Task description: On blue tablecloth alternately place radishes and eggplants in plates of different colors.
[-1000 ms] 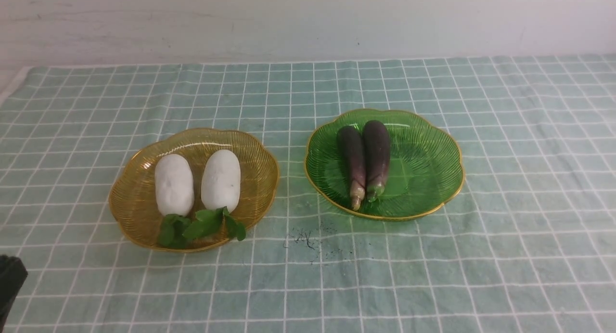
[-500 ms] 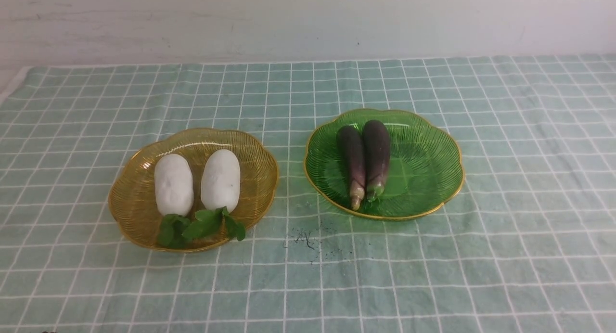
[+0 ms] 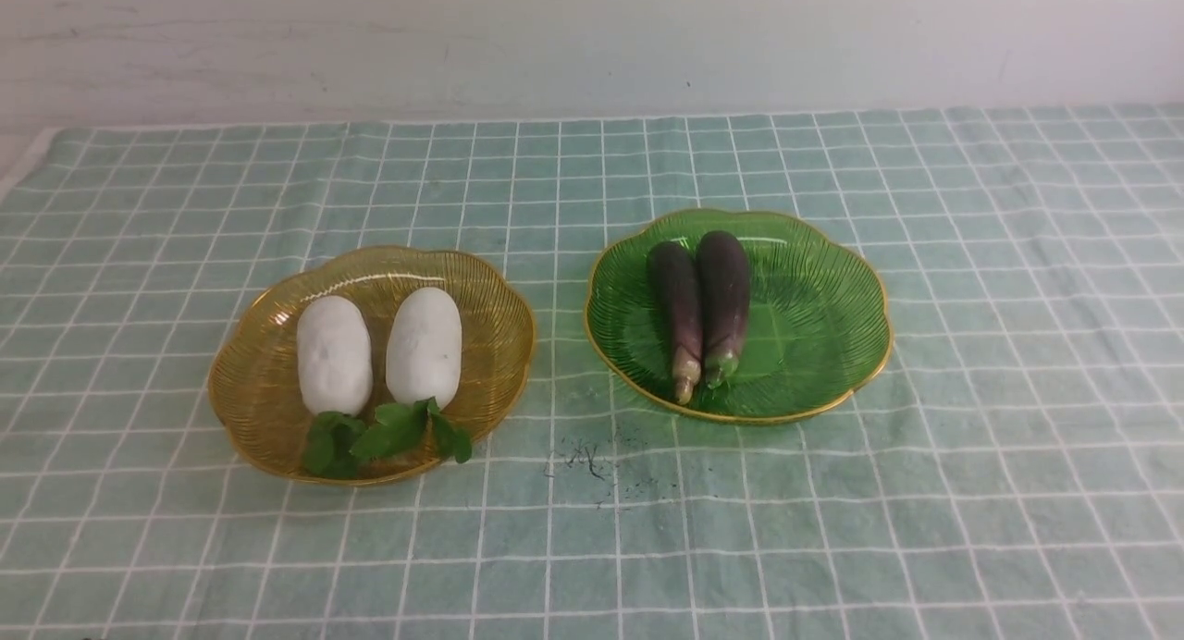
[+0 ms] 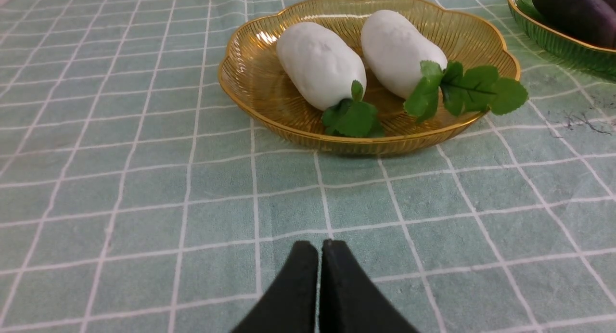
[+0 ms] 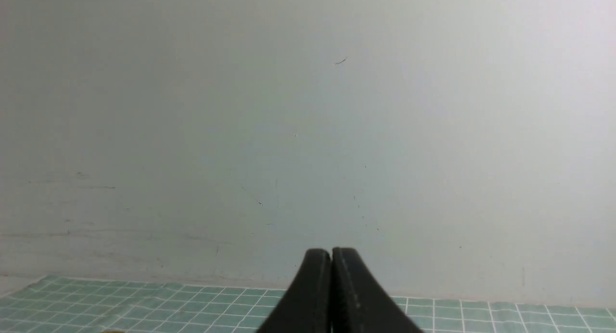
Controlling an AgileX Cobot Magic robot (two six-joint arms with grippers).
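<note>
Two white radishes [image 3: 334,353] [image 3: 425,346] with green leaves lie side by side in the amber-yellow plate [image 3: 250,390] on the blue tablecloth [image 3: 832,510]. Two dark purple eggplants [image 3: 677,305] [image 3: 724,290] lie side by side in the green plate [image 3: 814,316]. Neither gripper shows in the front view. In the left wrist view my left gripper [image 4: 320,249] is shut and empty over bare cloth, well short of the yellow plate [image 4: 250,78] and its radishes [image 4: 320,63] [image 4: 397,49]. In the right wrist view my right gripper [image 5: 331,256] is shut and empty, facing the wall.
A pale wall [image 3: 592,39] runs behind the table's far edge. A small dark smudge [image 3: 587,460] marks the cloth in front of the gap between the plates. The cloth's left edge [image 3: 23,173] shows at the far left.
The dark left arm that showed at the front view's lower left corner a second ago has drawn back out of view. The plates and vegetables have not moved.
</note>
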